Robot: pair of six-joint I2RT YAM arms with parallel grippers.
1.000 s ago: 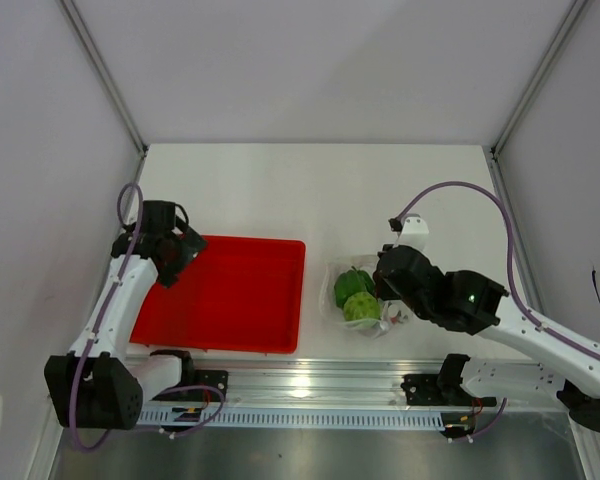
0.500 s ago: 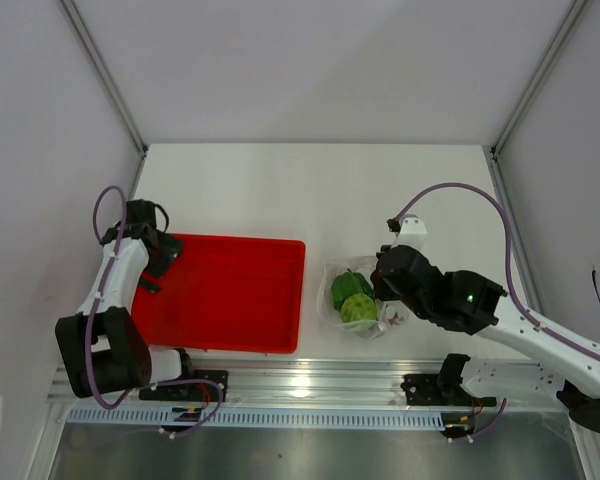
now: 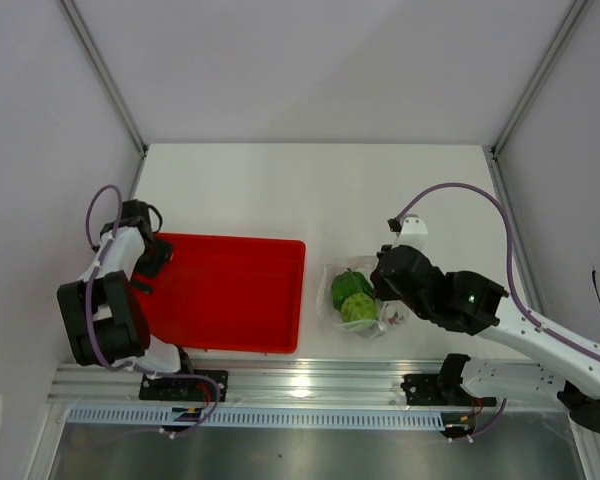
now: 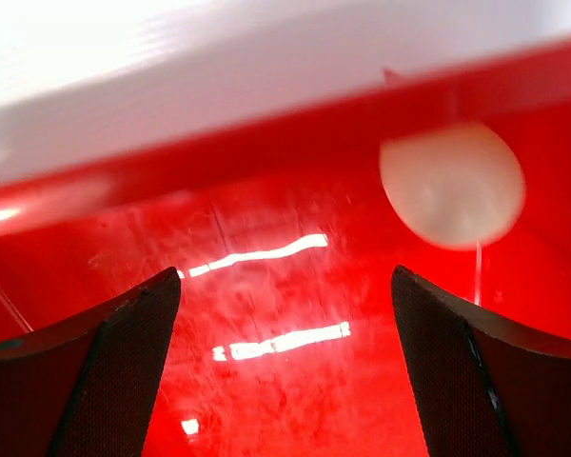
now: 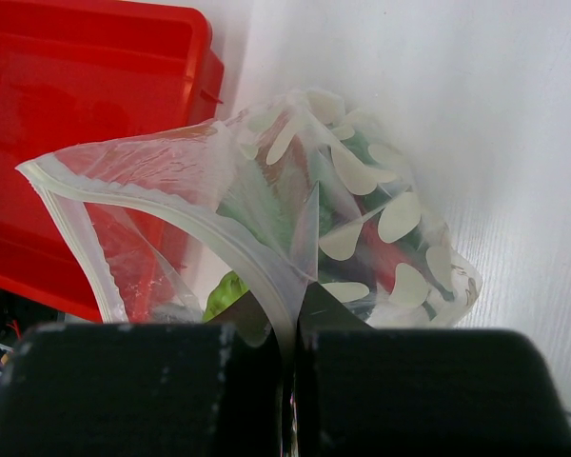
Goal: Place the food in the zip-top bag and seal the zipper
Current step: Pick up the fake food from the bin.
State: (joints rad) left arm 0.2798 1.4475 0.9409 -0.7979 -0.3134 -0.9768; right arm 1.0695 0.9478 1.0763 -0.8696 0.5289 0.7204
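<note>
Left gripper (image 4: 285,305), jaws apart, has retreated to the red plastic tray's (image 3: 230,290) left edge; right gripper (image 5: 292,309) stays clamped on crinkly clear zip-top bag (image 5: 362,190).

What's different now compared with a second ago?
The left tool, open and empty, drew back leftward to the left edge of the red tray as its arm folded up. The right tool stayed shut on the edge of the zip-top bag; bag, food and tray did not move.
</note>
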